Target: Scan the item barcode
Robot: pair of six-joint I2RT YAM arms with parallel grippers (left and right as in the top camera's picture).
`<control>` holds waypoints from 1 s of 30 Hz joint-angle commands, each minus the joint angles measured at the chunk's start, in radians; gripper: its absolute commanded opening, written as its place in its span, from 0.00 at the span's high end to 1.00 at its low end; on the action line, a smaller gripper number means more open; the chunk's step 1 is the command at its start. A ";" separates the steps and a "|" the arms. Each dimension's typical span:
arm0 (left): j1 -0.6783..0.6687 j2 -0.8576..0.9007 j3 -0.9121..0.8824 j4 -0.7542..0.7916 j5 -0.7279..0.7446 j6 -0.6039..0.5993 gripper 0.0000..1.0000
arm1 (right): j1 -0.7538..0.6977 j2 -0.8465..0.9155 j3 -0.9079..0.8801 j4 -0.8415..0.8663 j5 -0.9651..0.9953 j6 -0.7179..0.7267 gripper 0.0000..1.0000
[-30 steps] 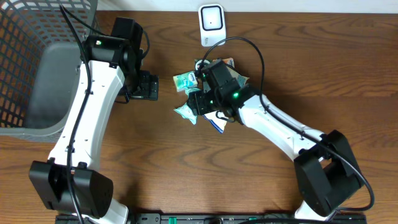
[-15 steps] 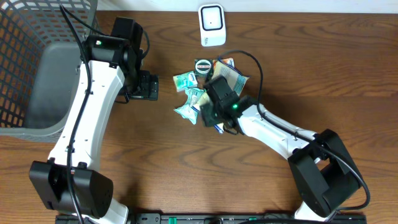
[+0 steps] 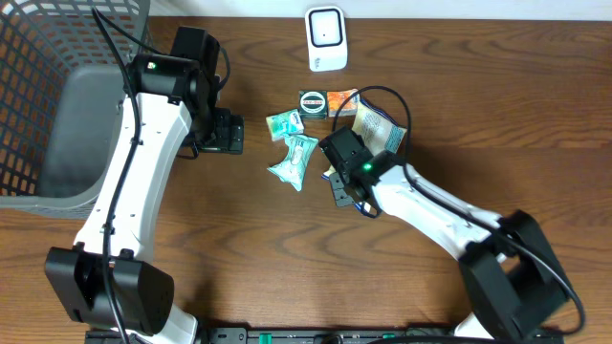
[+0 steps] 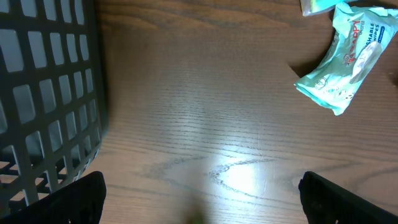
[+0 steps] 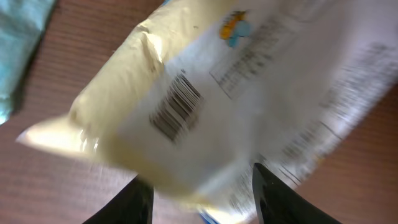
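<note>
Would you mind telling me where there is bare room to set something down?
Bare wood: right of the scanner beyond the pouch, and the near strip between left arm and right arm. Crowded: below the scanner, around wipes packets and tin.

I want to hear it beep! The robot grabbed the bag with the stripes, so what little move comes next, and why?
Probably carry the pouch toward the white scanner, barcode facing it. The right tool grips the pouch, its barcode shows at the wrist camera, but the scanner sits apart at the table's far edge.
</note>
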 commanded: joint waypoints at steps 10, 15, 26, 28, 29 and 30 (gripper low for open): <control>0.003 0.003 -0.003 0.000 -0.016 -0.012 0.02 | -0.002 -0.254 -0.002 0.171 -0.025 0.014 0.58; 0.003 0.003 -0.003 0.000 -0.016 -0.012 0.02 | -0.003 -0.168 -0.002 0.242 -0.025 0.014 0.60; 0.003 0.003 -0.003 0.000 -0.016 -0.012 0.02 | -0.002 0.060 -0.002 0.208 -0.211 0.018 0.65; 0.003 0.003 -0.003 0.000 -0.016 -0.012 0.02 | -0.001 0.052 -0.002 0.179 -0.293 0.018 0.64; 0.003 0.003 -0.003 0.000 -0.016 -0.012 0.02 | -0.002 0.046 -0.002 0.161 -0.338 0.018 0.64; 0.003 0.003 -0.003 0.000 -0.016 -0.012 0.02 | -0.002 0.043 -0.002 0.148 -0.370 0.017 0.63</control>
